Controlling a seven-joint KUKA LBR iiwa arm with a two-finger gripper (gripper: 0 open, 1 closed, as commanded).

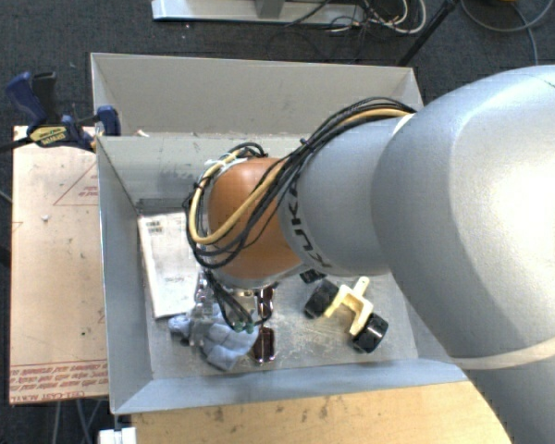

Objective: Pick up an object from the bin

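My gripper hangs under the orange dome, low over the bin's front left part. Right below it lies a crumpled grey-blue cloth-like thing, with a small dark brown thing at its right side. I cannot tell whether the gripper touches either one. A white flat packet with print lies to the left, partly hidden by the dome. To the right rests a cream plastic piece with black wheel-like ends.
The thick grey arm covers the bin's right and back part. The bin's front wall stands close in front of the grey-blue thing, and the left wall runs beside the white packet.
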